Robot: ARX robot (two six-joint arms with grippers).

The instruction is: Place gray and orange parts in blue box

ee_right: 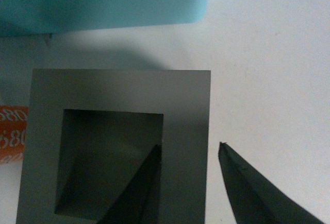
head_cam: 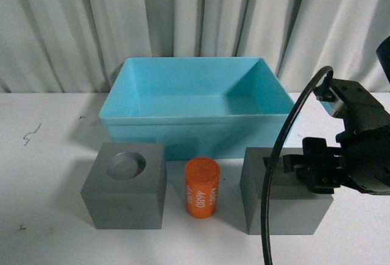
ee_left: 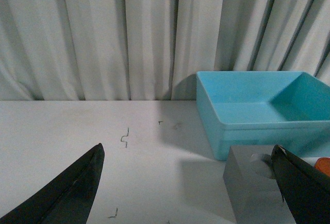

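The blue box (head_cam: 195, 119) stands empty at the back of the white table. In front of it lie a gray cube with a round recess (head_cam: 125, 187), an orange cylinder (head_cam: 202, 188) with white numerals, and a gray cube with a square recess (head_cam: 281, 210). My right gripper (ee_right: 188, 145) is open over the square-recess cube (ee_right: 118, 90), one finger inside the recess and the other outside its wall. My left gripper (ee_left: 188, 148) is open above bare table, with the round-recess cube (ee_left: 250, 188) by one finger. The left gripper is out of the front view.
A white pleated curtain (head_cam: 195, 15) hangs close behind the box. The right arm's black cable (head_cam: 272, 173) loops down in front of the square-recess cube. Small pen marks (ee_left: 125, 137) dot the table on the left.
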